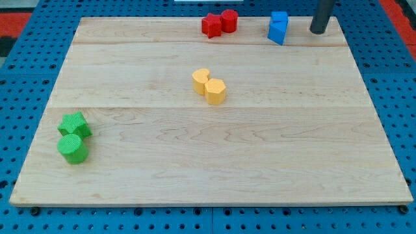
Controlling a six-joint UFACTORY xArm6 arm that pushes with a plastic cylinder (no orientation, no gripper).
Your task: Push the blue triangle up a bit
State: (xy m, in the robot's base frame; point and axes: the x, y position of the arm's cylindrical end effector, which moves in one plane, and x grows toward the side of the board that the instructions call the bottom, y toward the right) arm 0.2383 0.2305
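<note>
Two blue blocks touch each other near the view's top right. The lower one [277,33] looks like the blue triangle. The upper one [280,18] looks like a blue cube, at the board's top edge. My dark rod comes down from the top edge of the view. My tip [318,31] rests on the board to the right of the blue pair, level with the triangle and a short gap away from it. It touches no block.
Two red blocks [220,23] touch each other at the top centre, left of the blue pair. Two yellow blocks [209,86] sit mid-board. A green star-like block [74,124] and a green cylinder [72,149] lie at the lower left. The board's top edge [162,18] runs behind the upper blue block.
</note>
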